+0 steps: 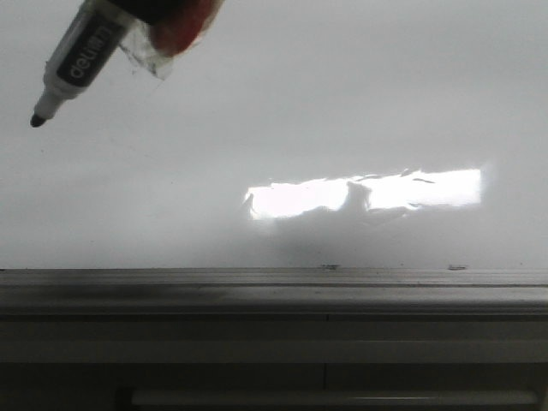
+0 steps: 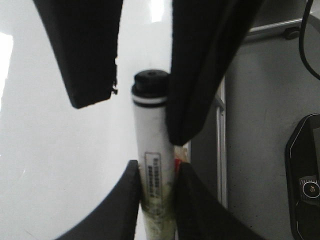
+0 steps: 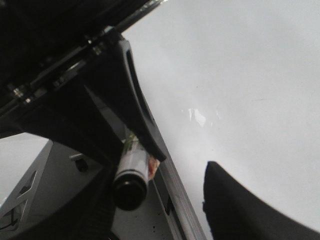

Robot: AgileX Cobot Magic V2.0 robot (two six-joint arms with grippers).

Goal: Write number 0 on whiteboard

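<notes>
The whiteboard [image 1: 342, 94] is glossy white and bare; no number 0 shows in any view. My left gripper [image 2: 157, 167] is shut on a white marker [image 2: 152, 130] with a black rear cap. In the front view the gripper [image 1: 167, 15] is at the top left. There the marker [image 1: 79, 53] slants down-left, its black tip [image 1: 38, 120] in the air, clear of the board. My right gripper [image 3: 160, 190] is open, its fingers [image 2: 195, 75] either side of the marker's rear cap [image 3: 130, 187], one finger close beside it. The board also shows in the right wrist view [image 3: 240, 75].
A grey metal rail [image 1: 274, 295] runs along the board's near edge. A bright rectangular glare [image 1: 368, 193] lies right of centre. Clear tape and a red piece [image 1: 171, 38] wrap the marker. Beside the board is a grey surface with a black device [image 2: 305, 180].
</notes>
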